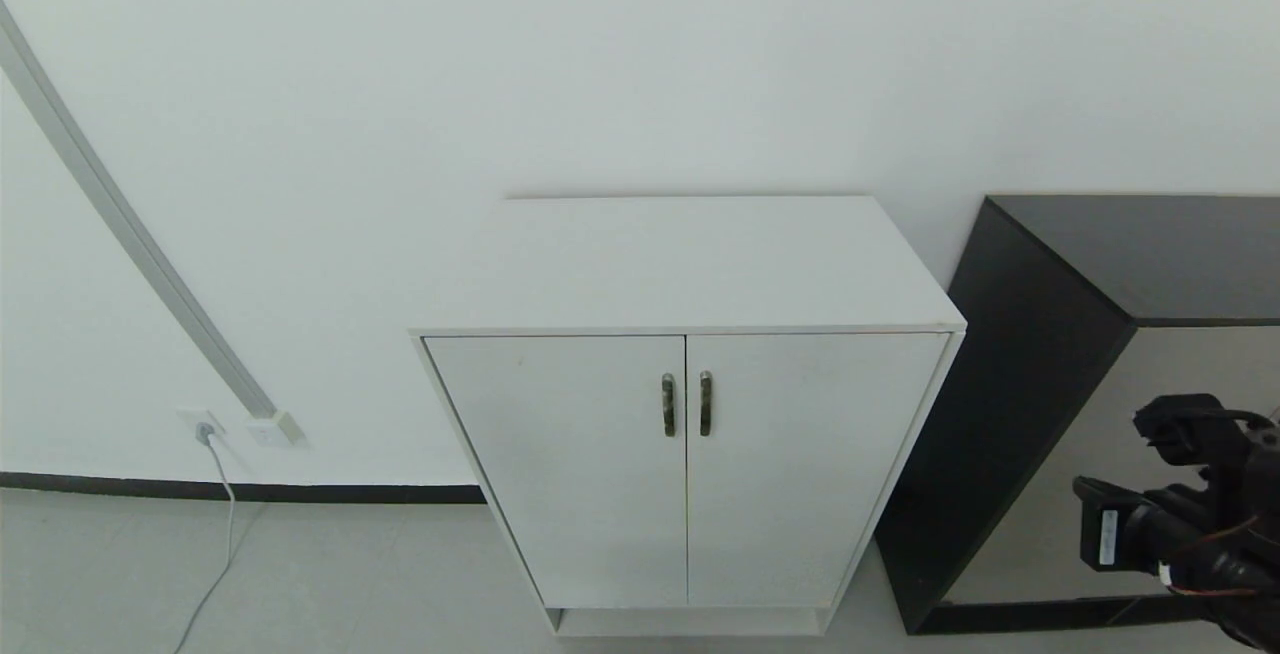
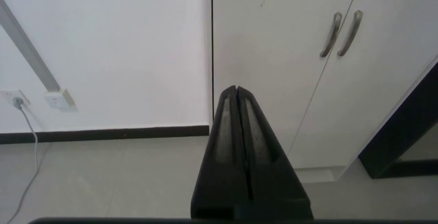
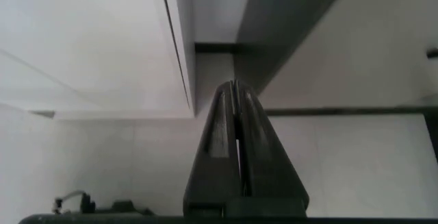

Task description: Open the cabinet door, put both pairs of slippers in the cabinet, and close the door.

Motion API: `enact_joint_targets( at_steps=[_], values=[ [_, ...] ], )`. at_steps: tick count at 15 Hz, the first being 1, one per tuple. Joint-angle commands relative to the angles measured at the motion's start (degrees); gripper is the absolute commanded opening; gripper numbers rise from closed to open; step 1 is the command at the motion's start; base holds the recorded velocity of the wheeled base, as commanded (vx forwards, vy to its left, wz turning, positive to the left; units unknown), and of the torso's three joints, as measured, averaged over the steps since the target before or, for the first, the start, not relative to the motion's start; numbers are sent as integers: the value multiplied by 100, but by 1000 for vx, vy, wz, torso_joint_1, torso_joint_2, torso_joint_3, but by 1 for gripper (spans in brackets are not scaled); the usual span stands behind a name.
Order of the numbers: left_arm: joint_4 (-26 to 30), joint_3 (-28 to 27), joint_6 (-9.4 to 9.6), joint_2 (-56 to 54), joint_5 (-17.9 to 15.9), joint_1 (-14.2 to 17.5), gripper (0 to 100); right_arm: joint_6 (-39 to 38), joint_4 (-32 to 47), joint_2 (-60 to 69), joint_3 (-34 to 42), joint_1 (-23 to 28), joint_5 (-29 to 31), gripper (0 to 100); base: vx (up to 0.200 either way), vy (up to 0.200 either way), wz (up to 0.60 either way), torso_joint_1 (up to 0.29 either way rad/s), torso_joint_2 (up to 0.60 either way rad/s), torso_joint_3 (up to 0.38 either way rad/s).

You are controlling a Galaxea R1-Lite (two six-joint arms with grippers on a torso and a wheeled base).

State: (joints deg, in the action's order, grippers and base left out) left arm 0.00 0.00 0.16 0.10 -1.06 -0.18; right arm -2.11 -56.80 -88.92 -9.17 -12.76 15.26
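Observation:
The white cabinet [image 1: 690,264] stands against the wall with both doors shut. Its left door [image 1: 570,464] and right door [image 1: 800,464] meet at two dark vertical handles [image 1: 668,404] [image 1: 706,402]. My left gripper [image 2: 236,90] is shut and empty, held low in front of the left door [image 2: 274,53], with the handles [image 2: 341,33] off to one side and higher. My right gripper [image 3: 236,87] is also shut and empty, well to the right of the white cabinet. The right arm [image 1: 1190,514] hangs in front of the black cabinet.
A black cabinet [image 1: 1040,374] with a glossy grey front stands close to the white one's right side. On the left wall are a slanted cable duct [image 1: 130,224], a socket [image 1: 200,424] and a cable trailing onto the grey floor [image 1: 300,574].

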Motion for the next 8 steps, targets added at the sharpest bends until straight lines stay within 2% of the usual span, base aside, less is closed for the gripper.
enact_joint_targets(
  at_steps=[1, 3, 8],
  values=[
    [0, 0, 2, -1, 1, 1, 0, 141, 11, 744, 653, 20, -15, 0, 0, 0, 0, 0, 0, 0],
    [0, 0, 2, -1, 1, 1, 0, 290, 213, 1193, 917, 20, -15, 0, 0, 0, 0, 0, 0, 0],
    [0, 0, 2, -1, 1, 1, 0, 466, 2656, 3434, 890, 28, -463, 0, 0, 0, 0, 0, 0, 0]
  ],
)
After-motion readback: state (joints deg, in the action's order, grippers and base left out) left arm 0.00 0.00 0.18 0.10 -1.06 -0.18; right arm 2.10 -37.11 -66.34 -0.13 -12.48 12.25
